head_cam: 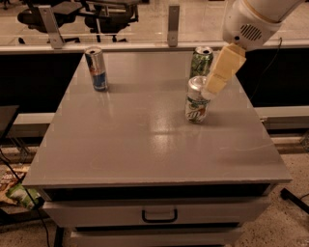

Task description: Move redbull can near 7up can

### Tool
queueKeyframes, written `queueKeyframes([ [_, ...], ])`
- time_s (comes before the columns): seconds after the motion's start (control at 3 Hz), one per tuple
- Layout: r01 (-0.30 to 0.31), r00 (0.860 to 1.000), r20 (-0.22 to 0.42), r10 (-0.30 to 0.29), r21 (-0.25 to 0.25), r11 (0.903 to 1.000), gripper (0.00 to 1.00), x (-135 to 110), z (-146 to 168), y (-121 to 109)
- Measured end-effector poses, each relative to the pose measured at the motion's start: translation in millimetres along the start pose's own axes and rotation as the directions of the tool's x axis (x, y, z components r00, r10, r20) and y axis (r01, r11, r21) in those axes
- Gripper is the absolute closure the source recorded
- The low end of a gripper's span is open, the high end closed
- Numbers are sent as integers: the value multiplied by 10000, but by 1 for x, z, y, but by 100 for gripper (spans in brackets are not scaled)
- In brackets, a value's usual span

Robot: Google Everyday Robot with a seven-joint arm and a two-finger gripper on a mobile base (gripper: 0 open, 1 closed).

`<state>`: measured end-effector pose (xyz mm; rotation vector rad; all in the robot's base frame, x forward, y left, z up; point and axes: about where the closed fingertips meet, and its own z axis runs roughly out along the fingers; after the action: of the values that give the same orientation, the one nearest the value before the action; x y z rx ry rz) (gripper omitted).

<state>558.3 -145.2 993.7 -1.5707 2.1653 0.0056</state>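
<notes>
The redbull can (97,68) is slim, blue and silver, and stands upright at the far left of the grey table (120,140). The 7up can (197,100) is silver-white with green lettering and stands upright right of the table's middle. My gripper (216,83) hangs from the white arm (251,21) at the upper right, its cream fingers pointing down-left over the 7up can's top right. It holds nothing that I can see.
A green can (201,61) stands behind the 7up can near the far edge. A drawer with a black handle (159,215) is under the tabletop. Office chairs (77,12) stand behind a glass rail. Litter (17,193) lies on the floor at left.
</notes>
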Motion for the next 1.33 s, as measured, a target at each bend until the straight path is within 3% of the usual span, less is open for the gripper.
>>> queueKeyframes([
  [0.33, -262, 9985, 475, 256, 124, 9996, 0, -53, 24, -31],
  [0.67, -538, 9944, 918, 532, 44, 9985, 0, -110, 59, -45],
  [1.33, -1390, 9803, 1449, 1342, 238, 9900, 0, -191, 131, -63],
])
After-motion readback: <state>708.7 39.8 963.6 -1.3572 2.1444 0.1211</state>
